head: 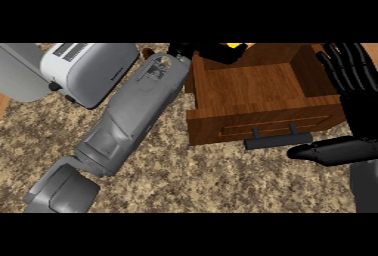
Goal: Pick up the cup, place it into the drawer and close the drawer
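Cup: only a small yellow bit shows at the top edge, just behind the drawer's back wall, right by the left hand. Left hand is black, reaching across the back left corner of the drawer; it looks curled around the yellow thing, but most of both is cut off or hidden, so can't tell the grip for sure. Cup looks above or behind the back rim, not down on the drawer floor.

Drawer: wooden, pulled open, bare floor visible inside, front panel with a dark bar handle facing the viewer.

Left forearm: grey, runs diagonally from lower left up to the drawer's left side.

Right hand: black, at the right edge beside the drawer's right wall, fingers straight and spread pointing up, thumb sticking out low near the handle's right end. Holding nothing.

Toaster: silver, upper left on the speckled tabletop, beside the left forearm.
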### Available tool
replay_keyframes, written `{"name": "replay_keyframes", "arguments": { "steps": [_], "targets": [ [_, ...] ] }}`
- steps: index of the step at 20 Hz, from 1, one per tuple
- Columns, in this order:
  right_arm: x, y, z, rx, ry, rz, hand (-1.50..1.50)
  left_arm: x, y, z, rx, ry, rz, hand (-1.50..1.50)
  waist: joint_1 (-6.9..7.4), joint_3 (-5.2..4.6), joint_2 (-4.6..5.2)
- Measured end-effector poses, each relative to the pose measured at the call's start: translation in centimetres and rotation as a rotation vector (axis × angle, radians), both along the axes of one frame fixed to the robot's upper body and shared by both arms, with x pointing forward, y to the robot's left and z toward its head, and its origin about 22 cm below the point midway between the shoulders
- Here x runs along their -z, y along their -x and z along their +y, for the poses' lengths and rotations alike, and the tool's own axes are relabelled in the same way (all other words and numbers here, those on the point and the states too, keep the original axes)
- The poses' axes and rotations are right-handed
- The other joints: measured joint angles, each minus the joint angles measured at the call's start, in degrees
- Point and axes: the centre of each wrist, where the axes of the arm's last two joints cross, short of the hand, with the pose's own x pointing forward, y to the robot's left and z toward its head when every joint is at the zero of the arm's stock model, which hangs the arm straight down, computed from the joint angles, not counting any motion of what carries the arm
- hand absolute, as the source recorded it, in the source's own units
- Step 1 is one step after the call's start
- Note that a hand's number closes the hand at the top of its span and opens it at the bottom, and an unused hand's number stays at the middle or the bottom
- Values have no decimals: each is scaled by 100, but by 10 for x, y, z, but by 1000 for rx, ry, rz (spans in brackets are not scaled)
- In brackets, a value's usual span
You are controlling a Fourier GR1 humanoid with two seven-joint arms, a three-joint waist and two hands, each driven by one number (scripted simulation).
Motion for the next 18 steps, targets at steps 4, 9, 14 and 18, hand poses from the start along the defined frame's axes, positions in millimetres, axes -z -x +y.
{"name": "replay_keyframes", "arguments": {
  "steps": [4,9,14,18],
  "targets": [
    [-3,-3,4,-26,1,-9,-150,19,1,4,31,-73,54,150,-180,1,47],
    [-9,-10,12,-66,4,-21,-150,33,4,6,49,-109,80,-150,-376,0,103],
    [-10,-15,27,-196,-9,-19,150,41,7,9,56,-8,79,-150,-522,-4,146],
    [-9,-16,46,-372,11,-5,150,35,8,7,91,115,46,-150,-531,-9,153]
  ]
}}
